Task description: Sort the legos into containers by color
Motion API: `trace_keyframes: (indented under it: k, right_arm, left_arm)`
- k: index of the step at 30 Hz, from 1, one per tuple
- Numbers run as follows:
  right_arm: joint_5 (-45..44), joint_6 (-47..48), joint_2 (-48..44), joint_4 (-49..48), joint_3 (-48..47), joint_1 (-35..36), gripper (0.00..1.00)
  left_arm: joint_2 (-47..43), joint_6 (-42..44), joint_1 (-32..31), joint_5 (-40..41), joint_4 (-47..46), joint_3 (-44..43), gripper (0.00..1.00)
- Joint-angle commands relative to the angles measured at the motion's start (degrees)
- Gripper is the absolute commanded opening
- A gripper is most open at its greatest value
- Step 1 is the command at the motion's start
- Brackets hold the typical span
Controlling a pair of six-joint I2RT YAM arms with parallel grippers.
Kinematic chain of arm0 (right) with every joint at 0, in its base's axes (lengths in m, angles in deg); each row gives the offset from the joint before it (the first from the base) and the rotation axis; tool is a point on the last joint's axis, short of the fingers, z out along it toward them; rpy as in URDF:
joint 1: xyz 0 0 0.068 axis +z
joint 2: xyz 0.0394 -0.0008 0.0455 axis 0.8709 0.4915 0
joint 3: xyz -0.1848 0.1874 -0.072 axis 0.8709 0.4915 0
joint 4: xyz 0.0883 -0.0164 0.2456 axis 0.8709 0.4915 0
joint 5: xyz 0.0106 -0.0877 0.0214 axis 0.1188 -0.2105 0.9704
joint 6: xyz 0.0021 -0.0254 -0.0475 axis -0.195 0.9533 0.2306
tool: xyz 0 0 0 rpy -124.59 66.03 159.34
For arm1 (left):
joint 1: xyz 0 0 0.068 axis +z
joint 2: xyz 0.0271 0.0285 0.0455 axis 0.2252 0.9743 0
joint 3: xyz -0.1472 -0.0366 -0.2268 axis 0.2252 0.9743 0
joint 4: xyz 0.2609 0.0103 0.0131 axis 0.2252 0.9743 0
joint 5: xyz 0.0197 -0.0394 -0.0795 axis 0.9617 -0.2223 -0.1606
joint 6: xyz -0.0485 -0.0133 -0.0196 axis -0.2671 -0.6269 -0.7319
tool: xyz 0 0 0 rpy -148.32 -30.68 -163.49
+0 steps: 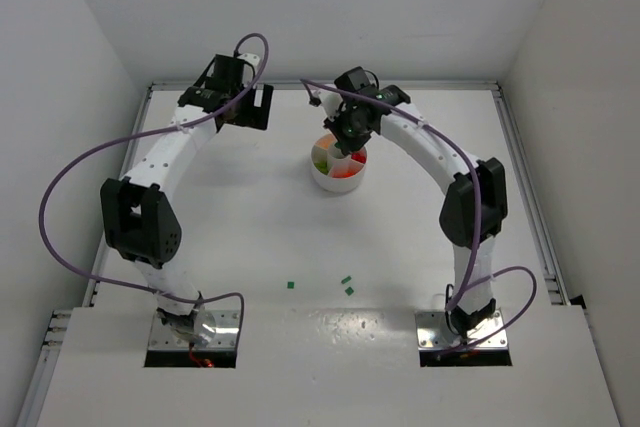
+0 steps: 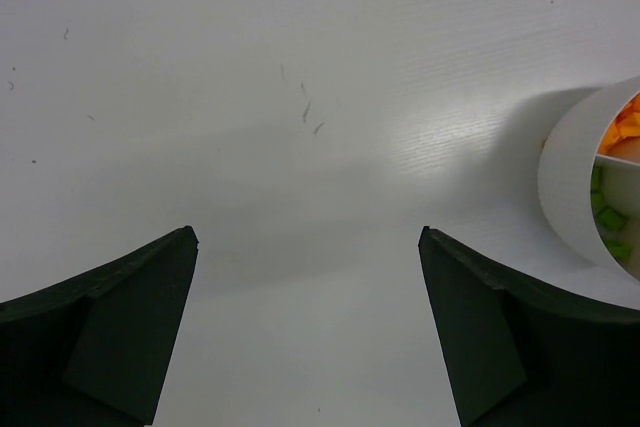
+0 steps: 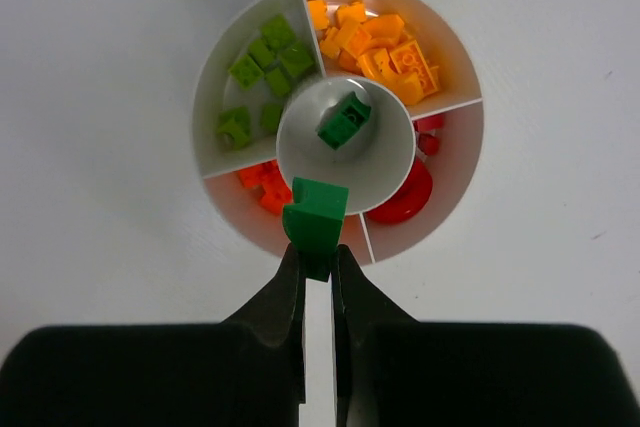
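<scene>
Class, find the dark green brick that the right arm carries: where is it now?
In the right wrist view's centre, the brick is pinched in the right fingers over the near rim of the dish, just short of the hub.

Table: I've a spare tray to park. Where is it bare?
Bare: between the dish and the loose green bricks; also left of the dish, under the left gripper. Crowded: over the dish, where the right gripper holds a green brick.
</scene>
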Motion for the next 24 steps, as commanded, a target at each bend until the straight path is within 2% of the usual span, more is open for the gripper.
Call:
trace_keyframes:
  k: [1, 5, 8, 11, 18, 19, 20, 24]
  right_arm:
    - [0.83, 0.37, 1.31, 2.47, -3.8, -0.02, 0.0]
    - [0.84, 0.37, 2.36, 2.47, -3.8, -0.02, 0.03]
    - [0.84, 0.37, 2.98, 2.47, -4.32, -0.54, 0.13]
    - [0.84, -0.16, 4.12, 2.47, -5.46, -0.55, 0.19]
    - [-0.21, -0.69, 7.46, 3.0, -9.15, -1.08, 0.22]
    - [-0.22, -0.69, 7.47, 3.0, -10.03, -1.08, 0.24]
    - [-0.22, -0.69, 7.99, 3.0, -10.04, -1.08, 0.33]
    - [-0.22, -0.69, 7.99, 3.53, -10.04, -1.08, 0.4]
  left_arm:
    - [-0.19, 0.4, 0.42, -0.68, 0.84, -2.75, 0.99]
    - [0.42, -0.12, 0.42, -0.68, 0.84, -2.75, 0.99]
    - [0.95, -0.12, 0.42, -0.68, 0.84, -2.75, 0.99]
    - [1.47, -0.12, 0.42, -1.21, 0.84, -2.75, 0.99]
    - [2.09, -0.65, 0.42, -3.49, 0.84, -3.28, 0.99]
    - [2.09, -0.65, 0.42, -3.49, 0.84, -3.28, 0.99]
    - [2.09, -0.65, 0.42, -3.49, 0.84, -3.28, 0.99]
    - [2.09, -0.65, 0.42, -4.1, 0.84, -2.75, 0.99]
